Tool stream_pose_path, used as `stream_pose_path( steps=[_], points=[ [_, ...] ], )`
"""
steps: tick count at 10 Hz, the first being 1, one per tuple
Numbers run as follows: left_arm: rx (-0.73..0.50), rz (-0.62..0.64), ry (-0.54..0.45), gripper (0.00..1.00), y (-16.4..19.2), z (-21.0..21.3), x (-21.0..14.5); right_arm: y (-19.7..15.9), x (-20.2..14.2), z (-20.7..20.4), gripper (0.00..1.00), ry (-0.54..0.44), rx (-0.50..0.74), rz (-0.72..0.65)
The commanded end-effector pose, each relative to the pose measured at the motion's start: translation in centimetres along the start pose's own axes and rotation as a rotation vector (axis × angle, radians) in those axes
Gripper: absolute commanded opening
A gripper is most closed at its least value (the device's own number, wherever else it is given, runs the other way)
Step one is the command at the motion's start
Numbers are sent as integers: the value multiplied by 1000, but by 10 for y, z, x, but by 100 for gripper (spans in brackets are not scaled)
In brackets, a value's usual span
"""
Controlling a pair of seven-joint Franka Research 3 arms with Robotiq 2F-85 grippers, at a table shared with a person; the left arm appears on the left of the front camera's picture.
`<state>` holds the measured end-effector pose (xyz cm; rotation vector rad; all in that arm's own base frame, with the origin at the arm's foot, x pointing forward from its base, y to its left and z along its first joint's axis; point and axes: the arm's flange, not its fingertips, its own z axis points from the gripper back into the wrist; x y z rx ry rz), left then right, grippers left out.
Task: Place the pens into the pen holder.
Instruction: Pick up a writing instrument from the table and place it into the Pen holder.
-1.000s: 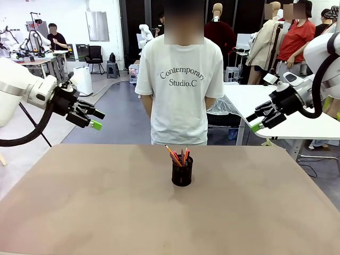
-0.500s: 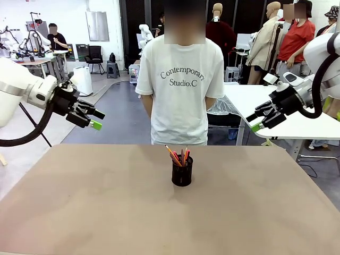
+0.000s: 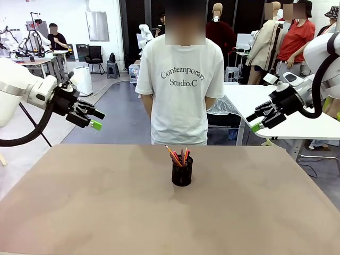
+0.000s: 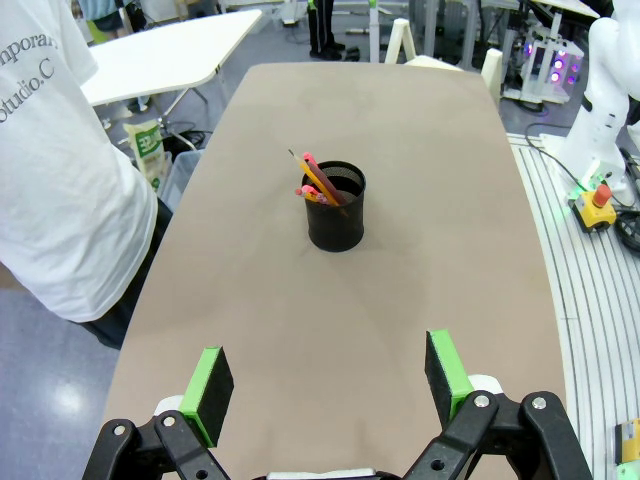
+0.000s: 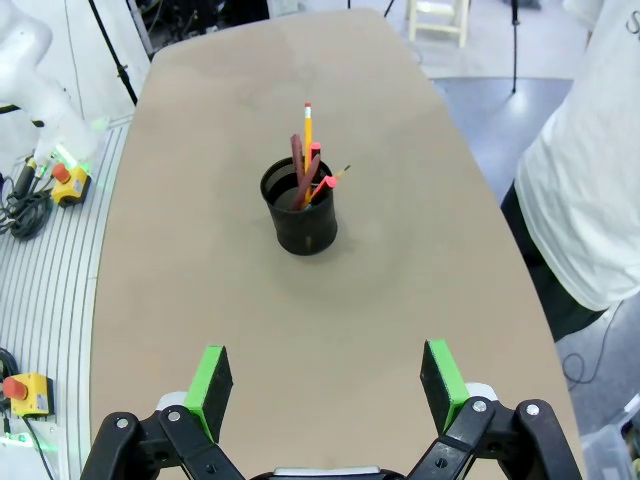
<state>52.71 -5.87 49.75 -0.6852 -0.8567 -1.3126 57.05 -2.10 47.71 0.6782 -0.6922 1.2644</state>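
Black mesh holder [image 3: 182, 171] stands at centre of the table [image 3: 79, 212] with all pens [image 3: 178, 155] upright inside, both the left gripper [image 3: 89, 118] and right gripper [image 3: 259, 120] spread, empty and raised at frame edges; judged complete, arms should hold clear.

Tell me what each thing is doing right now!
Pens: standing tilted inside the holder, tips poking out.
Holder: upright on the table, holding the pens.
Left gripper: open, empty, raised off to the side.
Right gripper: open, empty, raised off to the side.
Table: bare around the holder.
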Motion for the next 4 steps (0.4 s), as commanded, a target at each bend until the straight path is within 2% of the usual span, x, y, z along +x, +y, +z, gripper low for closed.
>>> stream_pose_path(
  steps=[1,4],
  points=[
    [-2,6,0,100,-1,1,1,0,1,1,100,0,-4,1],
    [-2,6,0,100,-1,1,1,0,1,1,100,0,-4,1]
  ],
)
